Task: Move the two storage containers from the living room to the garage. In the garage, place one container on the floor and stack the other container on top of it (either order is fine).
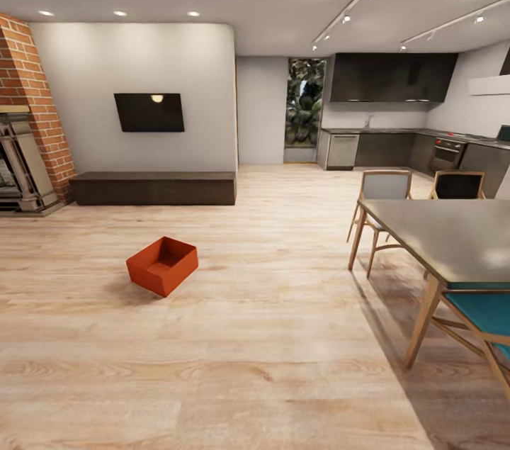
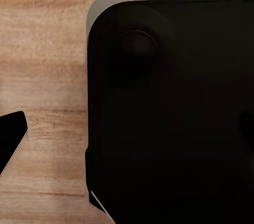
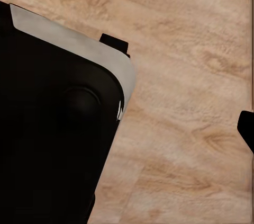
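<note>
One orange-red storage container [image 1: 162, 265] sits on the light wood planks of the living room, left of centre and a few steps ahead. It is open-topped, empty, and turned with a corner toward me. The other storage container and the garage are out of view. In the left wrist view a dark tip [image 2: 10, 142] shows at the edge, beside my black base [image 2: 169, 113] over the wood floor. A similar dark tip [image 3: 247, 128] shows in the right wrist view, next to the base [image 3: 53, 139]. Nothing is held in either view.
A grey dining table [image 1: 453, 237] with wooden chairs [image 1: 382, 195] stands at the right. A dark low cabinet [image 1: 152, 188] lines the far wall under a TV, with a brick fireplace [image 1: 32, 110] at the left. The kitchen [image 1: 397, 138] lies at the back right.
</note>
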